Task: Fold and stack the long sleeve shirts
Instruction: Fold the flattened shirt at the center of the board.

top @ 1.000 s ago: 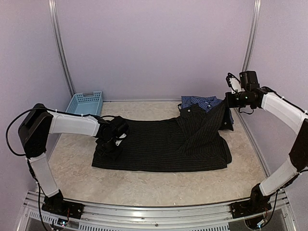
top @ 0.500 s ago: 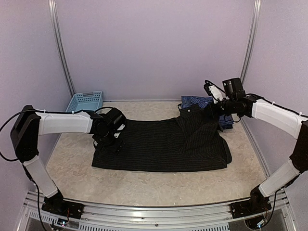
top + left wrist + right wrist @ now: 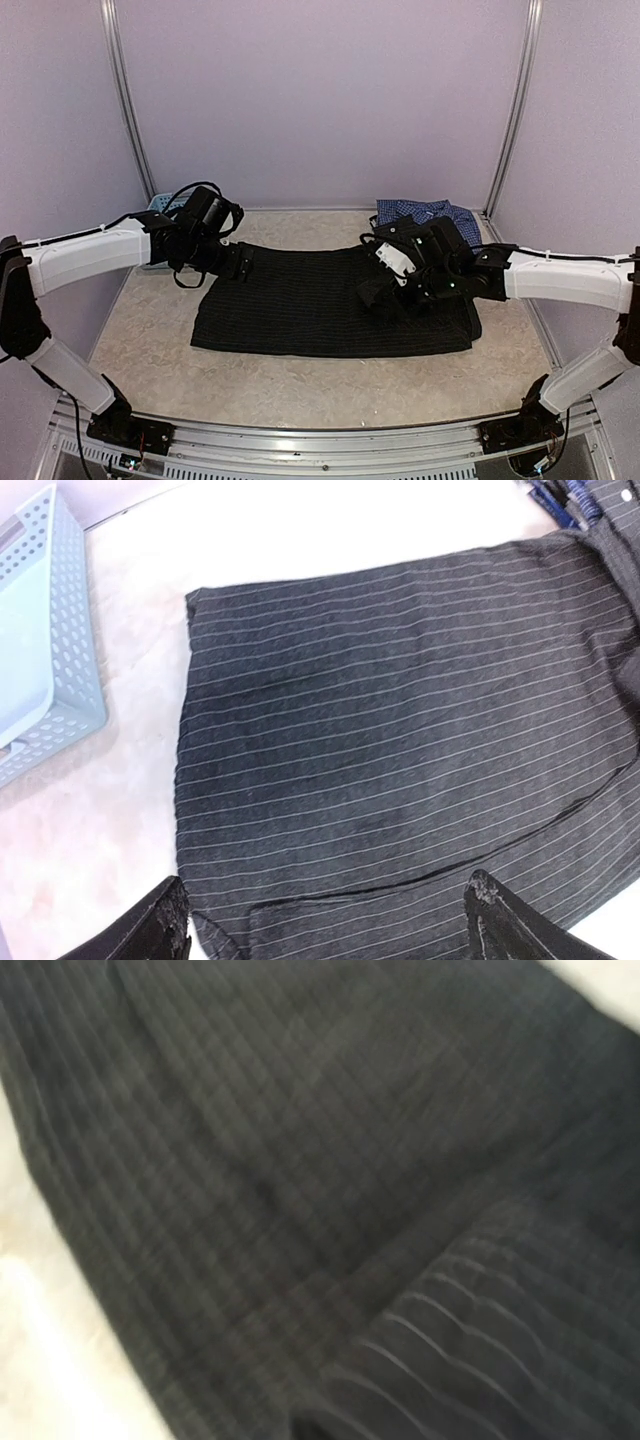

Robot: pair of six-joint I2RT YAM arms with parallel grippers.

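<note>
1. Black shirt (image 3: 320, 310): flat, long axis left–right, directly beneath both claws.
2. Left gripper (image 3: 243, 268): jaws wide, empty, over the hem end's far corner.
3. Right gripper (image 3: 378, 292): closed, high over the folded sleeve near the collar; hold unclear.
4. Blue shirt (image 3: 420, 212): just beyond the right claw.

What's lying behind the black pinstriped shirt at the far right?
Behind the black shirt: the blue checked shirt, crumpled near the back wall. The right arm covers its near part.

Blurred black pinstriped shirt (image 3: 300, 1160) across nearly the whole frame, pale table (image 3: 40, 1360) at lower left.
</note>
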